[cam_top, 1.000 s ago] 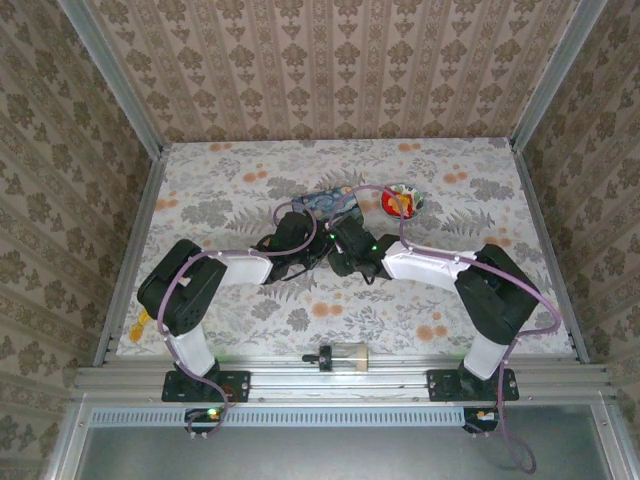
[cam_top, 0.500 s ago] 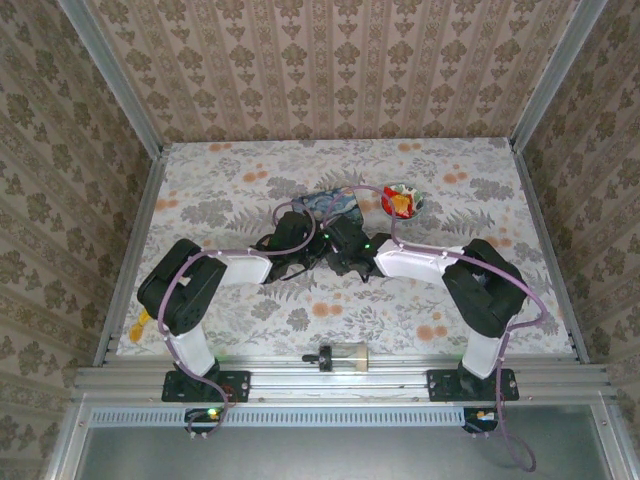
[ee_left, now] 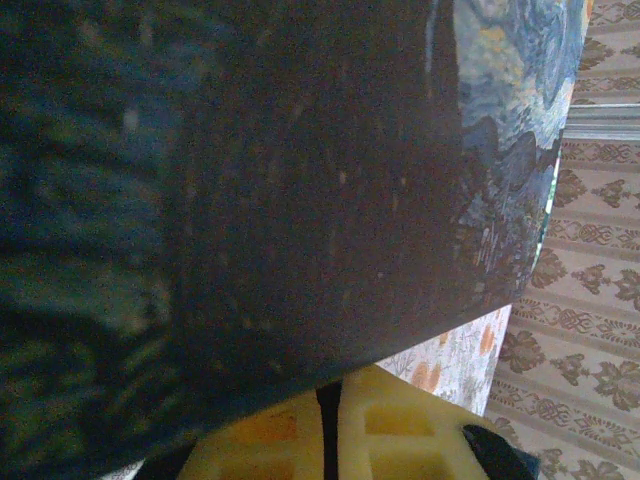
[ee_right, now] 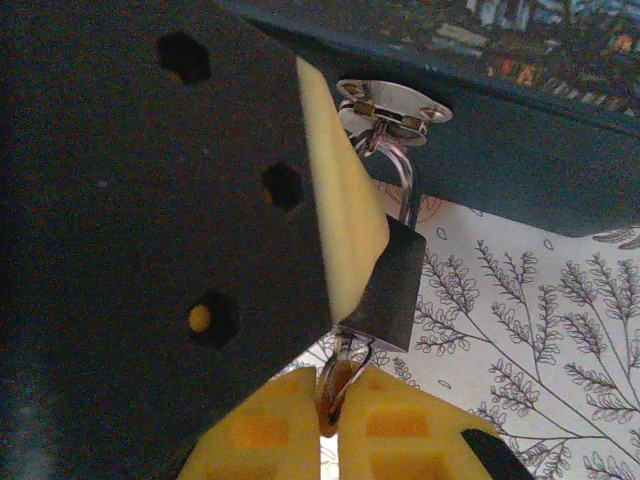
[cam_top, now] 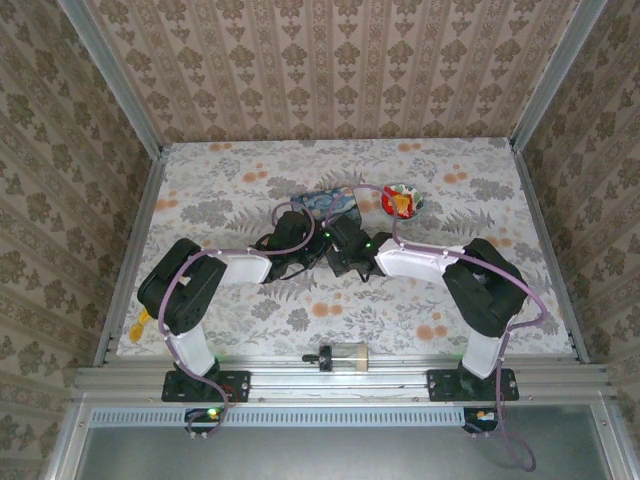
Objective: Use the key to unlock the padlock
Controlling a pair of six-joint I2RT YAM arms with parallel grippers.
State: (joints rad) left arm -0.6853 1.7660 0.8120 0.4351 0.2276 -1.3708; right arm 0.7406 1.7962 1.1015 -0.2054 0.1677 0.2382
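The right gripper [ee_right: 335, 425] has its yellow fingertips pressed together on the key [ee_right: 330, 392]. The key is a thin brownish sliver standing upright between the fingertips. A small silvery loop sits at its upper end, right under the padlock [ee_right: 392, 295]. Whether the key is in the keyhole cannot be told.

The padlock is tiny, with a plain black body that hangs slightly tilted. Its thin bright shackle [ee_right: 400, 175] is hooked through a shiny metal clasp [ee_right: 395, 100] on the front wall of the blue box [ee_right: 520, 150]. The padlock therefore hangs just in front of the box, below its clasp.

A black finger [ee_right: 150, 230] of the left gripper [ee_left: 330, 425], with hexagonal holes and a yellow pad, leans against the padlock's left side and hides part of the body. In the left wrist view that gripper's own yellow fingers sit almost together, with only a dark slit between them. What, if anything, is pinched there cannot be made out.

To the right of the padlock, in front of the box, lies bare floral cloth [ee_right: 520, 330]. From above, both arms meet at the near side of the box. A small bowl [cam_top: 403, 202] stands just to the right of the box. Wide cloth runs from the box toward the patterned walls [cam_top: 60, 200] on the left, right and far sides.
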